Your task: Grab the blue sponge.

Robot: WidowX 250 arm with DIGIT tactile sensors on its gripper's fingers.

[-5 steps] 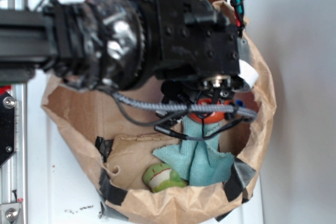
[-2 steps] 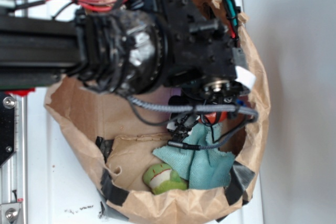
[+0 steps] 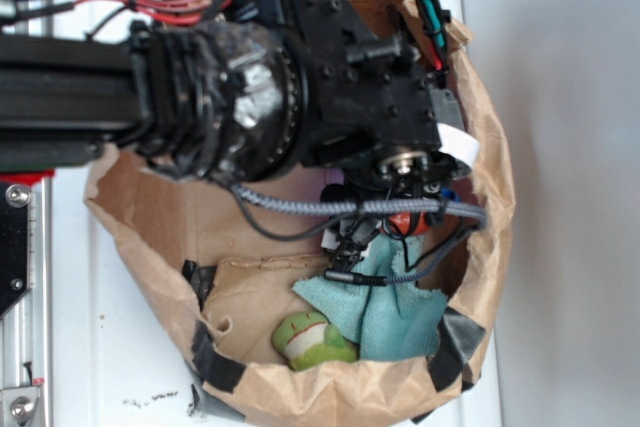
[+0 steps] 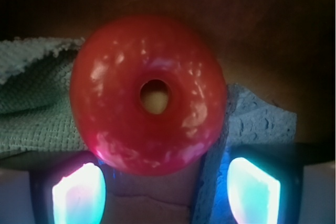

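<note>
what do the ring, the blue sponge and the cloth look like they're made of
Ring: probably hard plastic or glazed, glossy red-orange with bright highlights.
Blue sponge: likely foam, matte, with a pitted, porous face.
Cloth: woven fabric, teal-green, visible grid weave and a frayed edge.

Paper, cloth, sponge and gloss inside the bag

We see a crumpled matt brown paper bag [image 3: 150, 217] patched with black tape [image 3: 215, 367], a woven teal cloth [image 4: 31, 114] with a rough knit texture, a glossy smooth red-orange ring [image 4: 148, 95] flecked with highlights, the blue sponge [image 4: 257, 121] porous and matt, and the arm's black housing [image 3: 340, 77], hard and slightly shiny like plastic or metal.
</note>
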